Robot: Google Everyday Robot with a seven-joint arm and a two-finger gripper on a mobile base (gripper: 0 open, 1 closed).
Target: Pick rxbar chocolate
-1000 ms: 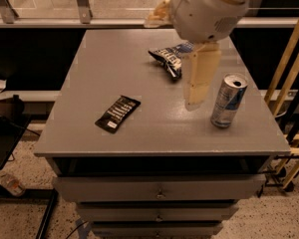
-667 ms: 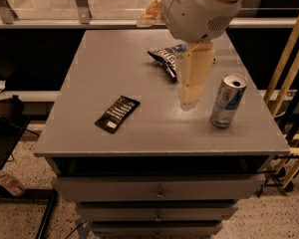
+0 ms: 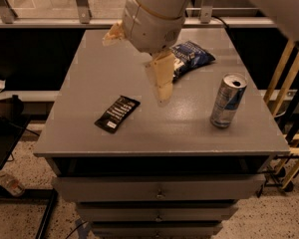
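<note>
The rxbar chocolate (image 3: 117, 113) is a flat black wrapper with white lettering. It lies at an angle near the front left of the grey cabinet top (image 3: 89, 73). My gripper (image 3: 162, 91) hangs from the big white wrist above the middle of the top, to the right of the bar and a little behind it, with a gap of bare surface between them. It holds nothing.
A dark-blue chip bag (image 3: 191, 56) lies behind the gripper, partly hidden by it. A silver-and-blue can (image 3: 227, 100) stands upright at the right front. Yellow rails (image 3: 281, 78) stand at the right. Drawers (image 3: 159, 188) are below the front edge.
My arm and gripper have moved left, away from the can and toward the bar. The bar, bag and can have not moved.
</note>
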